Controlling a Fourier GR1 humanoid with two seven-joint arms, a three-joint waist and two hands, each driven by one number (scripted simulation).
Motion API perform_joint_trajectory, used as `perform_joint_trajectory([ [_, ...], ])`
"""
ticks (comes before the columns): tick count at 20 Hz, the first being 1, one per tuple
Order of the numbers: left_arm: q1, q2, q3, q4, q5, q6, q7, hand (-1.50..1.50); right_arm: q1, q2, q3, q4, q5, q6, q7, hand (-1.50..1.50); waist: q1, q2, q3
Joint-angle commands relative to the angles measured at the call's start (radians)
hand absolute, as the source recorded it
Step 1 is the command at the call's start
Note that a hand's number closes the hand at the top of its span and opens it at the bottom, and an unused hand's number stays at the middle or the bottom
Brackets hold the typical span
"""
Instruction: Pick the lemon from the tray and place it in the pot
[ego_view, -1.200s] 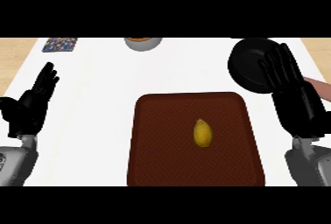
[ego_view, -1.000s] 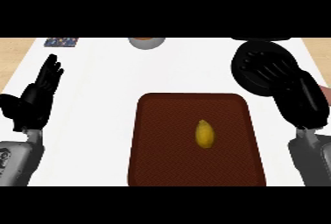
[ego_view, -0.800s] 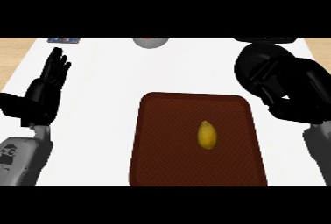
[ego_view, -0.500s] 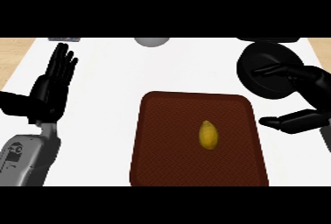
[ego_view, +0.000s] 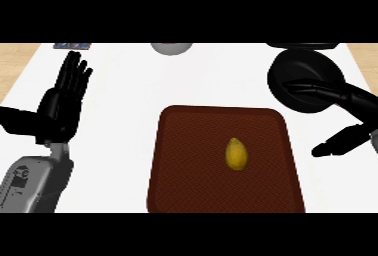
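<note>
Lemon: you are seeing it lying on the tray, right of the tray's middle, untouched.
Pot: it is sitting just beyond the tray's far right corner.
Right hand: it is hovering just right of the tray, fingers together, partly over the pot.
Left hand: it is resting open, fingers up, well left of the tray.

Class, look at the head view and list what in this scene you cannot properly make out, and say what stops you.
1. Pot: the right hand covers its lower right, so its inside is unreadable.
2. Grey round object at the far edge: cut off by the view's top, so its kind is unclear.
3. Small patterned item at far left: cut off and too small to identify.
4. Tray: its near edge is cut off at the view's bottom.
</note>
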Motion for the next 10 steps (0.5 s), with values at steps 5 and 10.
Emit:
perform_joint_trajectory([
  [5,0.037,0.028,0.051,-0.002,0.005,-0.023,-0.003,0.00,-0.078,-0.039,0.138,-0.025,0.207,0.051,-0.026,-1.50,-0.041,-0.014,-0.004],
  [10,0.079,-0.026,0.006,-0.098,-0.037,0.027,0.048,0.00,-0.082,0.089,0.197,-0.027,0.318,0.013,0.094,-1.50,-0.040,-0.015,-0.003],
])
